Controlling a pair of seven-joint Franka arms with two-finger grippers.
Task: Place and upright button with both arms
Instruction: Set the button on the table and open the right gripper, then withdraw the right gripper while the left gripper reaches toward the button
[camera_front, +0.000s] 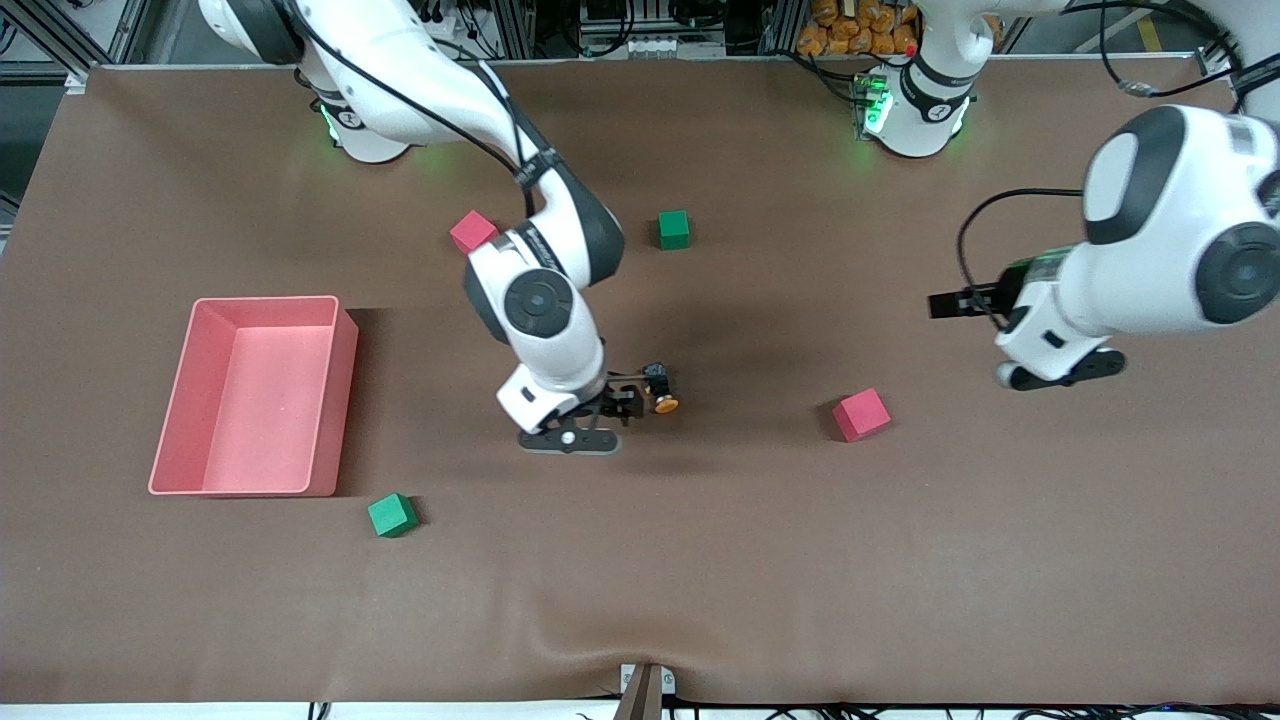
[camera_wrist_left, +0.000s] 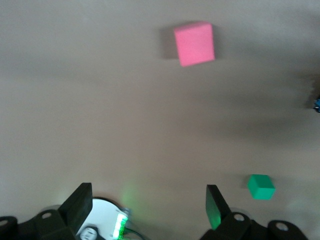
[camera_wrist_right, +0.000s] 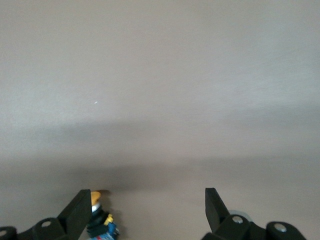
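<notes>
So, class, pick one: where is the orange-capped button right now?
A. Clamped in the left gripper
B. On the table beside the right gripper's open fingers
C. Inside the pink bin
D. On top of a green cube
B: the button lies on the brown table right beside the open right gripper, outside its fingers, as the right wrist view shows.

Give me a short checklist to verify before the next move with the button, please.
1. Right pincer open: ok, fingers apart in the right wrist view.
2. Button between its fingers: not ok, it sits beside one finger.
3. Button upright: not ok, orange cap points sideways.
4. Left pincer open and free: ok, it waits near the left arm's end.
5. Red cube apart from button: ok.
</notes>
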